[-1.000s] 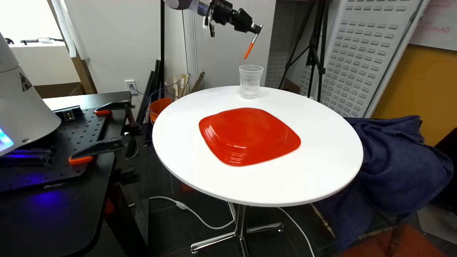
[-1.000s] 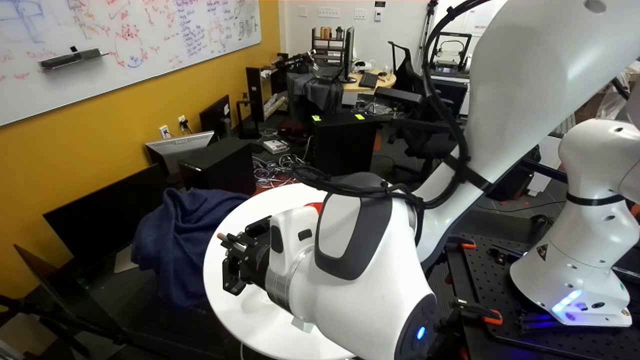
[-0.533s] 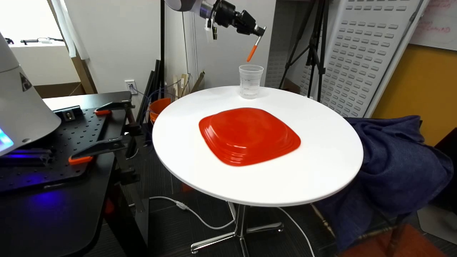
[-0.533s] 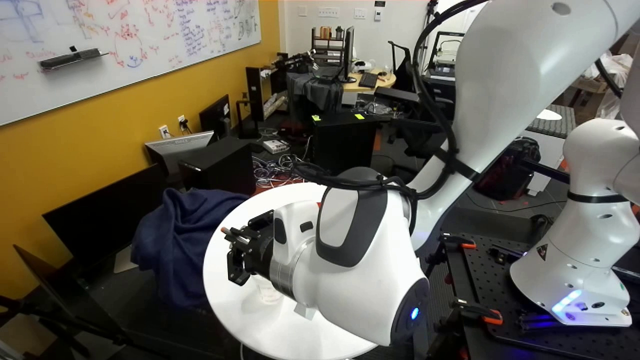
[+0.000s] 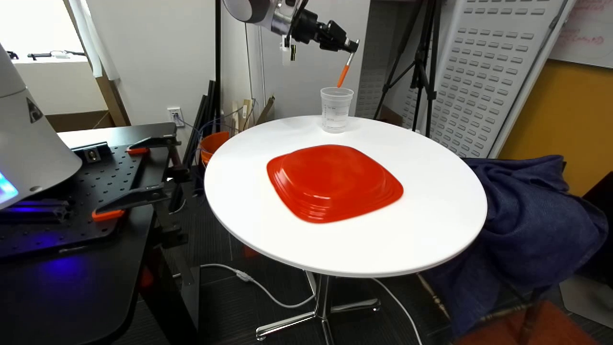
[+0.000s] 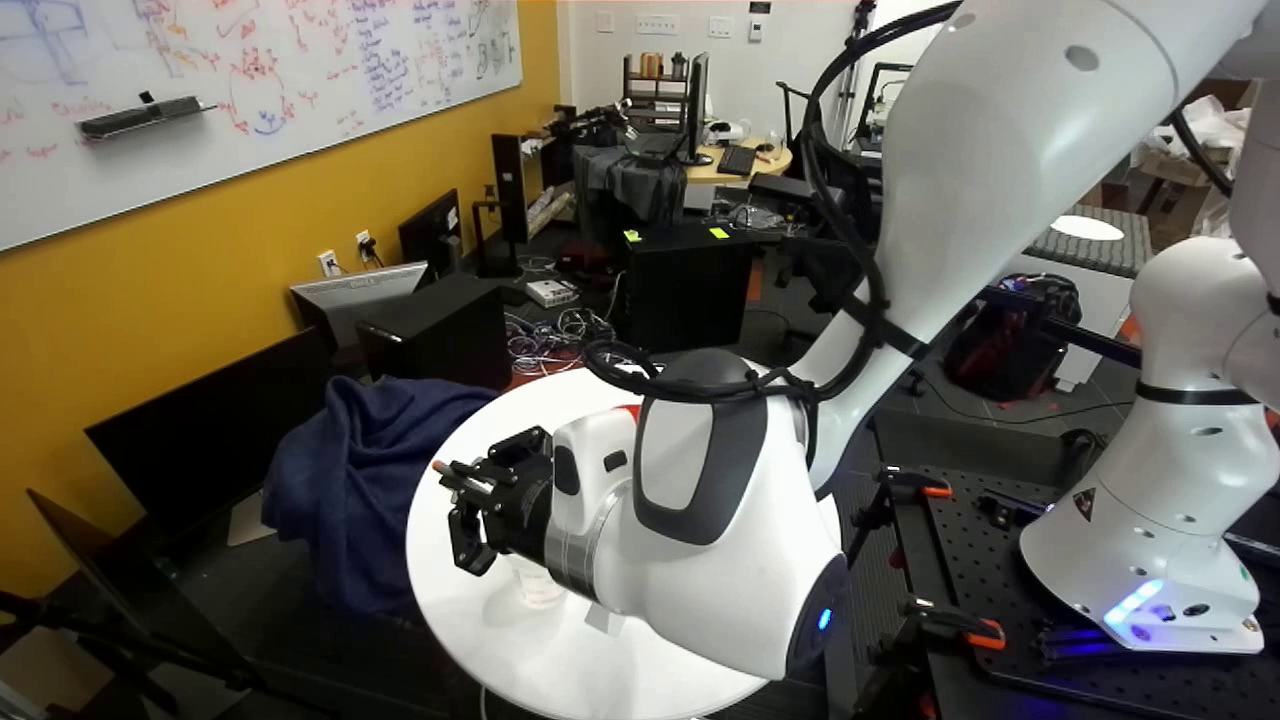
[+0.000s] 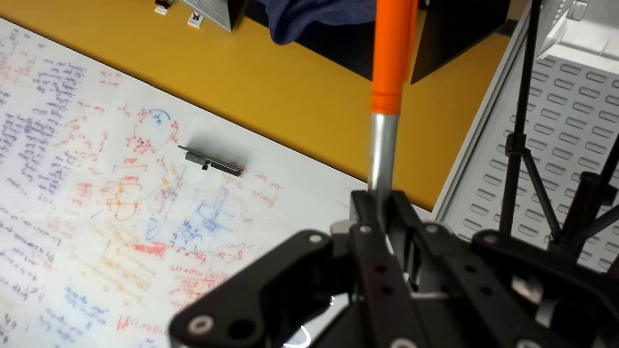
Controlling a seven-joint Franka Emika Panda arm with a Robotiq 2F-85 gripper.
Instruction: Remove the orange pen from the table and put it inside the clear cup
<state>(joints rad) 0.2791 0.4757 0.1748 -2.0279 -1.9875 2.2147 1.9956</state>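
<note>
A white robot arm [image 6: 1000, 160] reaches out over a round white table [image 5: 426, 201], its black gripper [image 5: 353, 46] raised well above the tabletop. The table spreads out beneath the gripper. On it, lower than the gripper and well off to one side, a red square plate [image 5: 335, 182] lies upside down. Below the gripper, near the table's edge, a clear cup [image 5: 336, 110] stands upright with no pen inside it. The gripper's fingers [image 7: 361, 208] are drawn in close, pinching the pale grey end of the orange pen [image 5: 345, 72] between them; the wrist view shows this grip plainly. From the fingers the pen hangs down at a slant, orange end lowest, its tip seeming to sit just above the cup's rim. On the evidence here, the first part of the task is done: the pen is off the table and held. Carrying it to the cup looks nearly finished too. What is left, by my judgement, is to line the tip up with the cup's mouth, lower the pen in, let go and back the gripper away. Whether the tip is truly over the mouth is uncertain, since depth is hard to judge and the wrist view does not show the cup.
</note>
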